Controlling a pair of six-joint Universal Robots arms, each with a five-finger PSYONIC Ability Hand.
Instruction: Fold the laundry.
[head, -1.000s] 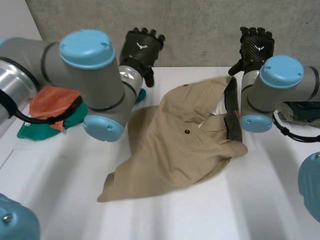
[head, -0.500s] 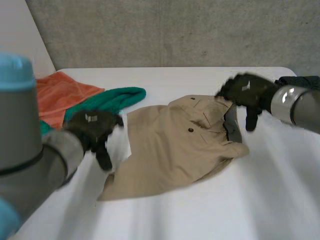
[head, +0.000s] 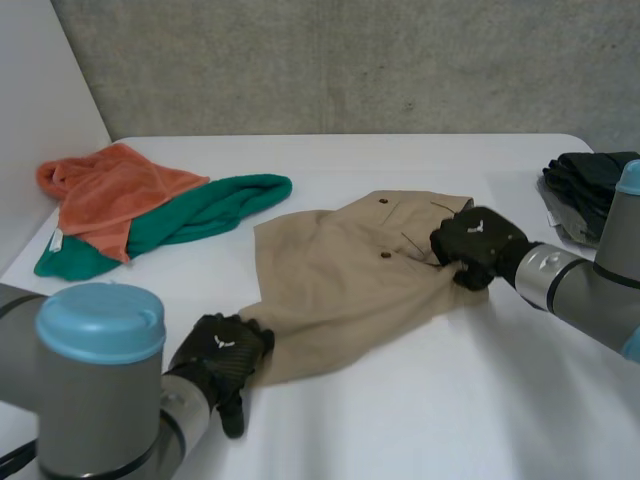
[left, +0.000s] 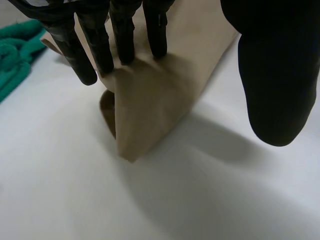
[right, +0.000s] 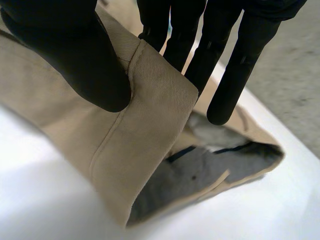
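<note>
Khaki trousers (head: 340, 290): right hand (head: 470, 245) pinches the waistband; left hand (head: 222, 352) rests straight fingers on the hem corner. Better to tension the cloth evenly before folding.

In the head view my left hand (head: 222, 352) lies over the nearest corner of the tan garment (head: 340, 290), so the tip of that corner is covered beneath my palm. In my left wrist view my palm is cut off at the edge, and the green cloth (left: 14, 55) beside my fingers runs out of the picture. My right hand (head: 470, 245) hides the stretch of waistband it pinches. In its wrist view the cloth behind my thumb is covered, and I cannot tell what lies inside the shadowed grey lining past my fingertips. Beyond my right hand, the dark pile (head: 585, 180) is partly behind my right arm and cut off.
</note>
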